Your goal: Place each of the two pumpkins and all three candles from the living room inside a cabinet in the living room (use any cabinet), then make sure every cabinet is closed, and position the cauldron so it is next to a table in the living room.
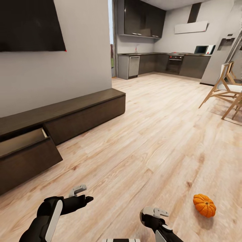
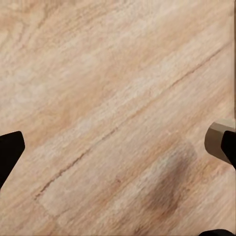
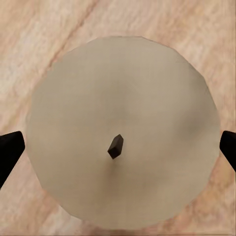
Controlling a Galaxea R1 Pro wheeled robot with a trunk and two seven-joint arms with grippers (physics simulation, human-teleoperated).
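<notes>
One pumpkin (image 1: pixel 204 205) is seen in the head view lying on the bare floor (image 1: pixel 161 134), just to the right of the right gripper (image 1: pixel 155 212), so it has not yet been stowed. The cabinet (image 1: pixel 84 116) runs along the wall at the left, with one drawer (image 1: pixel 23 143) pulled open and apparently empty in the part that can be seen. The left gripper (image 1: pixel 80 195) is held low over the planks; whether either claw is spread cannot be told from this view.

In the left wrist view the dark finger tips sit at opposite edges of the picture, so the jaws are judged spread, with nothing between them but floor. A beige candle (image 2: pixel 219 142) edge is seen at the side.

In the right wrist view the candle (image 3: pixel 123 132) is seen from straight above, wick at its middle, with the finger tips set wide on either side and holding it.

Little is judged done: the candle is gripped, the pumpkin is loose, the drawer is open.
</notes>
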